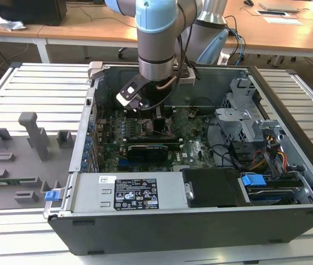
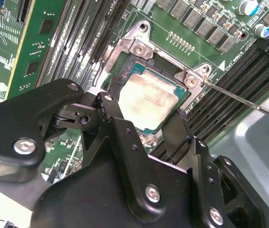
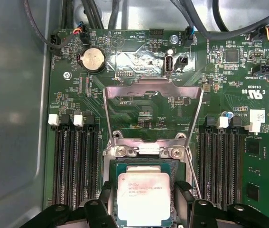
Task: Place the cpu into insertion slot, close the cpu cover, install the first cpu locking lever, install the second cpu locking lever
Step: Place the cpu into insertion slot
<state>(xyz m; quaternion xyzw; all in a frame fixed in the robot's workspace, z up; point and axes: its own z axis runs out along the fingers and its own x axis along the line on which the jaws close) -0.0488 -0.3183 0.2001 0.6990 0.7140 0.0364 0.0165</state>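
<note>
The claw was held spread, with one finger on each side of the cpu. The cpu was laid flat in the insertion slot, right under the claw. The cpu cover was tipped up and open just past the claw's tips. Long black memory slots were lined up on both sides. A thin lever wire was seen beside one finger.

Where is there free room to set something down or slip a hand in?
Bare slatted table lies beyond the grey fixture tray, and on the exterior view's right of the computer case. Inside is crowded: the gripper flanks the cpu, with memory slots either side.
</note>
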